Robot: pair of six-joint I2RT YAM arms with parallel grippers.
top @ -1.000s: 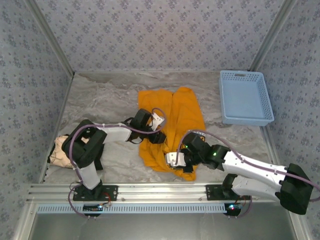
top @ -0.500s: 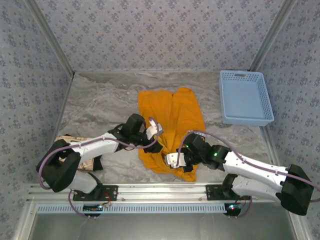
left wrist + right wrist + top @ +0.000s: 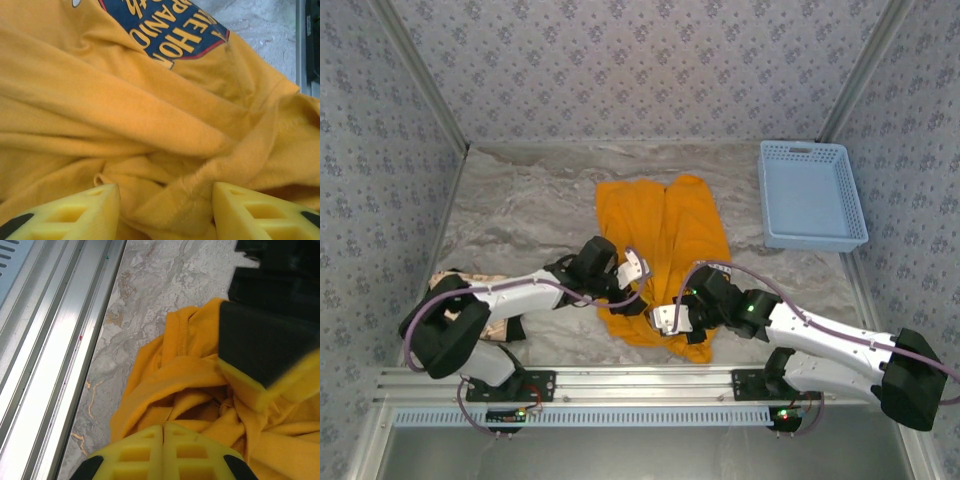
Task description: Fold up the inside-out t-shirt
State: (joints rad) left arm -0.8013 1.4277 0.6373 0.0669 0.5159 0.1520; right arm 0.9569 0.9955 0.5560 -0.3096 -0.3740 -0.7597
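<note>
Now the left pincer [image 3: 165,197] is gaping astride a bunched t-shirt [image 3: 125,100] fold; the right pincer [image 3: 163,445] is sitting pressed shut alongside.

bare table [image 3: 520,200] left of bunched t-shirt [image 3: 665,225]

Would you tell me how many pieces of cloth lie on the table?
2: the orange t-shirt in the middle, and a beige cloth at the left edge, partly hidden under the left arm.
</note>
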